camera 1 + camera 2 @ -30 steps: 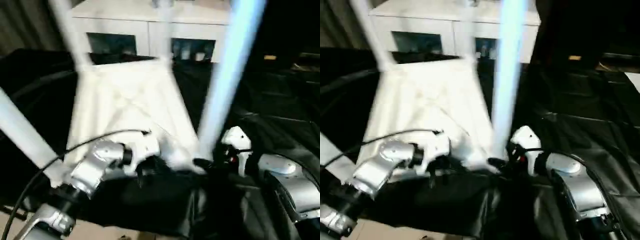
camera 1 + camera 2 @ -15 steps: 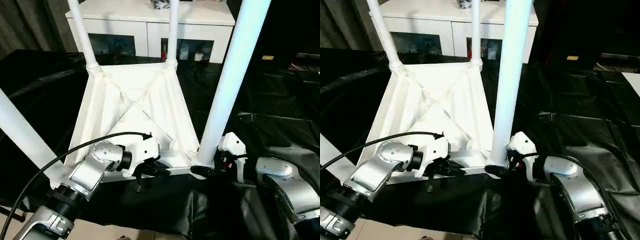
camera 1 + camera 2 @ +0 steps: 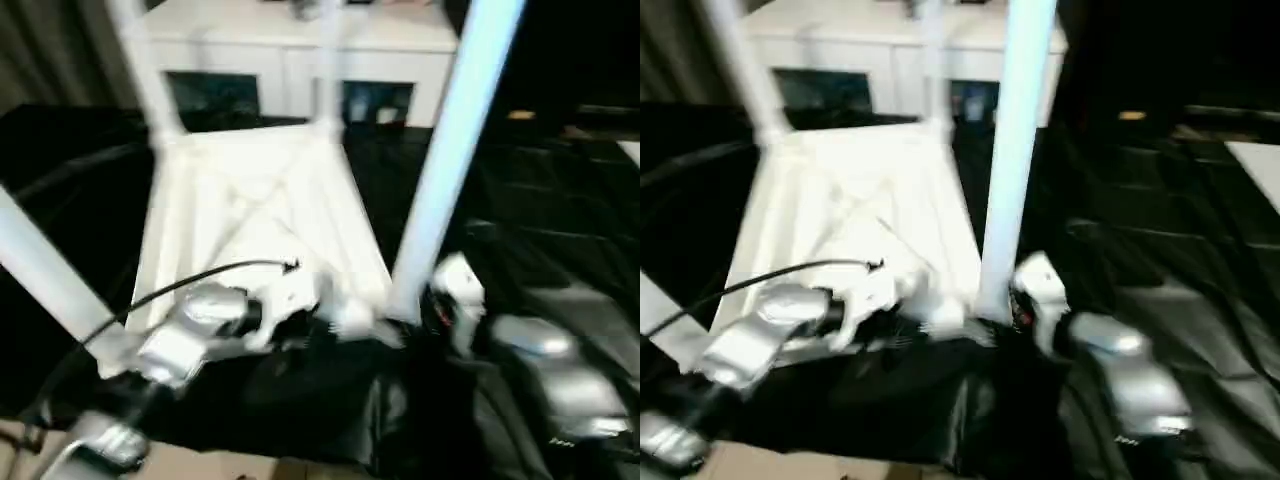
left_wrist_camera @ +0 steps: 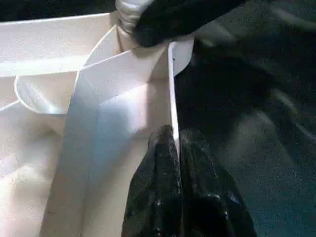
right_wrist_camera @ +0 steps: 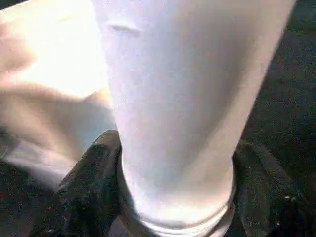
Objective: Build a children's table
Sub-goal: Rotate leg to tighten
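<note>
Tabletop (image 3: 260, 210) lies upside down on the black sheet (image 3: 540, 250) in front of the cabinet (image 3: 300, 50), ribs up, all four legs standing in the corner sockets. Key one is the near-right leg (image 3: 445, 160): long axis runs straight up from its socket, leaning slightly. Our right gripper (image 5: 173, 197) sits right at that leg's base, fingers (image 5: 89, 187) wrapped either side of the tube just above the socket, so it's holding the leg. Our left gripper (image 4: 174, 148) is pinched narrow on the tabletop's near rim (image 4: 172, 98), just left of that same socket. We judge the next move turns the leg about its axis to screw it in, left arm bracing the tabletop.
</note>
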